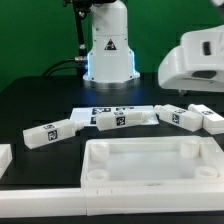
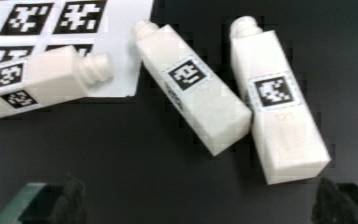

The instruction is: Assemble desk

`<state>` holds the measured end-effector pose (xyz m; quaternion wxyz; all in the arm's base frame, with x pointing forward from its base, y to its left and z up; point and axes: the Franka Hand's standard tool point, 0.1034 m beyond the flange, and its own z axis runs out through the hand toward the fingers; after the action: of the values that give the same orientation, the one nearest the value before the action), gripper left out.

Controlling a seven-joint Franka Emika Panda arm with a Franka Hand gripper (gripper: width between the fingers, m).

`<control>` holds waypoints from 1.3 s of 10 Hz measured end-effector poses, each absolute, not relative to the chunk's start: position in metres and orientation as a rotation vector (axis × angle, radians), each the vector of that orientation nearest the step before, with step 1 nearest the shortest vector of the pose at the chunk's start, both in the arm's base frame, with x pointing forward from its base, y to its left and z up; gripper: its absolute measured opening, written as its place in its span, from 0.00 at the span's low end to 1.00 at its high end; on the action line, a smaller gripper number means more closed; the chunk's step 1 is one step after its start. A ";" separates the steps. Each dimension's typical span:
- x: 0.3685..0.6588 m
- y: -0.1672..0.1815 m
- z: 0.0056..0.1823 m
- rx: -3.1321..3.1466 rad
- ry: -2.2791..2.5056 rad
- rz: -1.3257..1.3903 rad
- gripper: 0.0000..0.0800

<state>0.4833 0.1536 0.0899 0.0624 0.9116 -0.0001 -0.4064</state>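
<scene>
The desk top (image 1: pixel 150 160), a white tray-like panel with a raised rim and round corner sockets, lies at the front of the black table. Several white tagged legs lie behind it: one (image 1: pixel 48 132) at the exterior view's left, one (image 1: pixel 120 118) by the marker board, two (image 1: pixel 176 116) (image 1: pixel 211 120) at the right. My gripper (image 1: pixel 199 97) hangs above the right-hand pair. In the wrist view three legs (image 2: pixel 43 85) (image 2: pixel 194 85) (image 2: pixel 275 102) lie flat below my gripper (image 2: pixel 197 196). It is open, its dark fingers (image 2: pixel 43 200) wide apart, with only bare table between them.
The marker board (image 1: pixel 108 109) (image 2: pixel 48 22) lies flat behind the legs. The robot base (image 1: pixel 108 50) stands at the back centre. Plain white border bars (image 1: pixel 5 156) (image 1: pixel 40 205) run along the exterior view's left and front edges.
</scene>
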 end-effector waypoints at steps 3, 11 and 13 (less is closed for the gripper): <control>0.471 0.194 0.064 2.814 0.091 -1.152 0.81; 0.455 0.207 0.045 2.753 -0.073 -1.405 0.81; 0.455 0.206 0.045 2.753 -0.075 -1.406 0.81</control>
<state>0.4548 0.2064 0.0454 0.0245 0.8900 -0.0241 -0.4546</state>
